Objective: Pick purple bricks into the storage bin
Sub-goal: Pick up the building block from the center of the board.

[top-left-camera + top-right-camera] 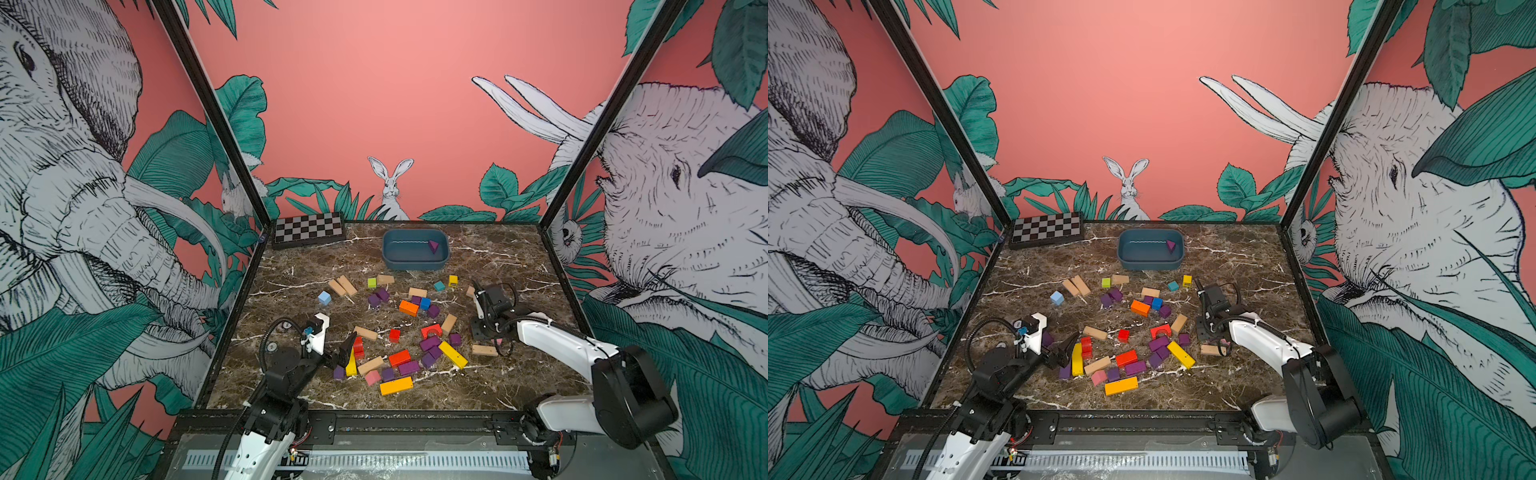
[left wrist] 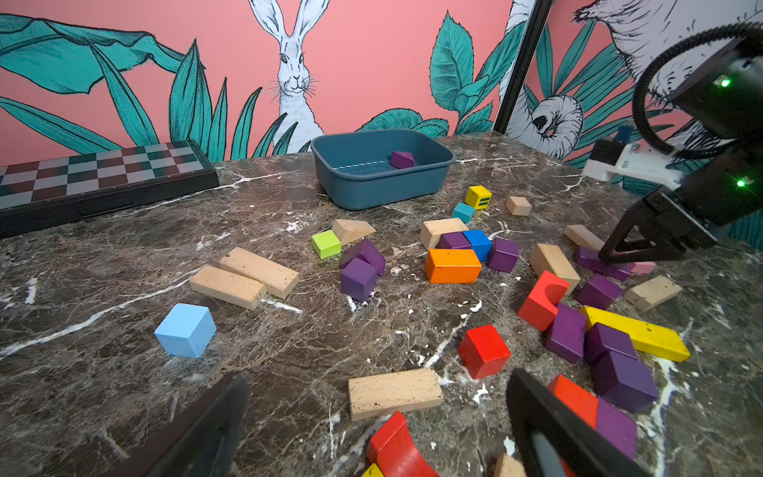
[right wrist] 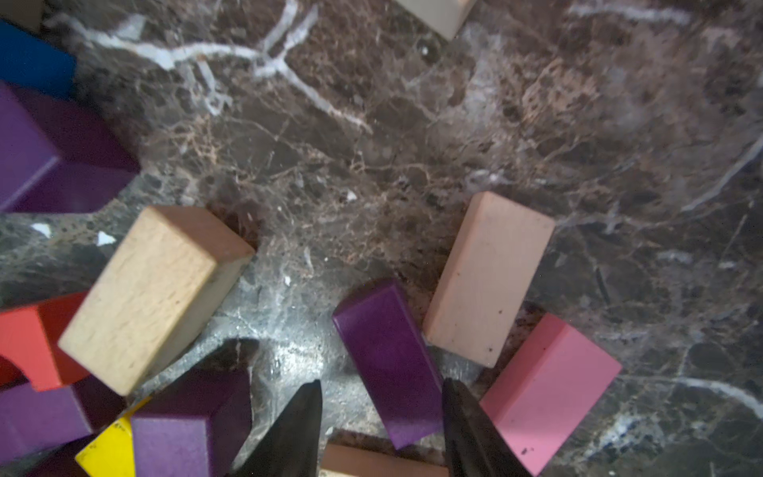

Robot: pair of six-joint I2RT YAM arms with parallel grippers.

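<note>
Overhead, in both top views, you see the storage bin (image 1: pixel 415 265) at the desk's (image 1: pixel 291 266) far edge holding one purple brick (image 1: pixel 433 247). The other purple bricks (image 1: pixel 430 344) lie scattered mid-desk. Your left wrist view shows the left claw (image 2: pixel 375 382) spread wide, gripping nothing. Your right wrist view shows the right claw (image 3: pixel 382 384) part-open, straddling a purple bar (image 3: pixel 388 355) with a gap on one side.

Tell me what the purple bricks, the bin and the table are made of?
Purple bricks: probably painted wood, matte; the plain block beside shows grain. Bin: looks like smooth moulded plastic, rounded corners. Table: glossy brown marble look with white veins, maybe only a print.
</note>
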